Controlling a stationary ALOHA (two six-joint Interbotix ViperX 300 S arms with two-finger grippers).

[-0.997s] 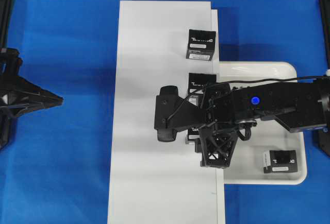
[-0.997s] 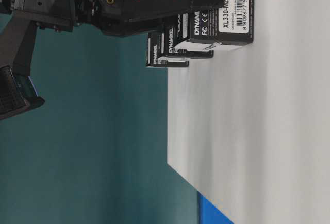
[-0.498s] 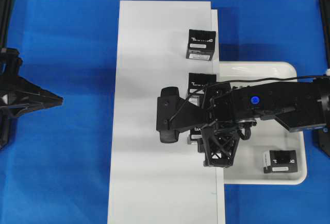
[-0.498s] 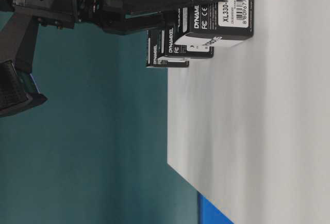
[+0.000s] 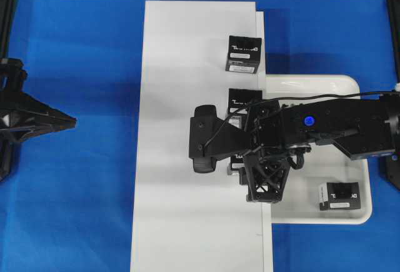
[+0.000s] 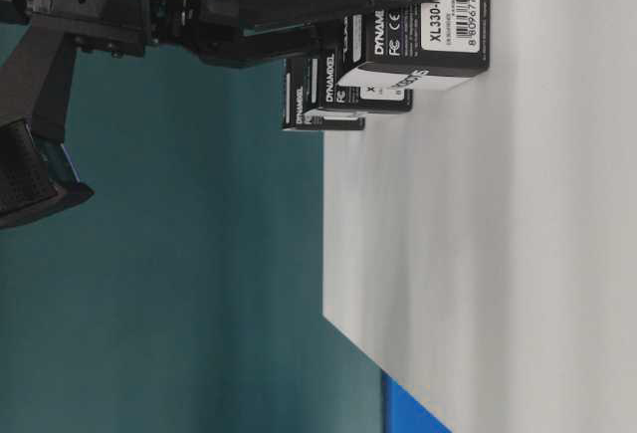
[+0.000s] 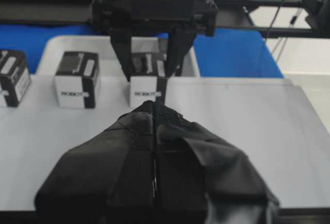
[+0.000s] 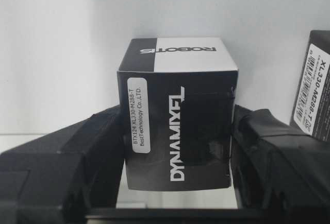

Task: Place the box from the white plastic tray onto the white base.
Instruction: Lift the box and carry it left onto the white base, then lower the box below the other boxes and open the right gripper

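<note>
My right gripper (image 5: 235, 159) reaches across onto the white base (image 5: 181, 65) and is shut on the box (image 8: 178, 116), a black cube with white DYNAMIXEL lettering. Its fingers (image 8: 98, 136) press both sides of the box. In the table-level view the box (image 6: 428, 30) meets the base surface (image 6: 518, 234), slightly tilted. The left wrist view shows the same box (image 7: 148, 82) between the right fingers (image 7: 121, 54). My left gripper (image 7: 154, 105) is shut and empty, well off the base on the left (image 5: 69, 120). The white plastic tray (image 5: 312, 83) lies right of the base.
Two more black boxes stand on the base along its right edge (image 5: 244, 54) (image 5: 245, 99). One black box (image 5: 339, 196) lies in the tray's near corner. Blue table surface (image 5: 81, 209) surrounds the base.
The right gripper has shifted a little with the box still in it, and the box now tilts slightly, showing its white side at table level. The left arm has not moved.
</note>
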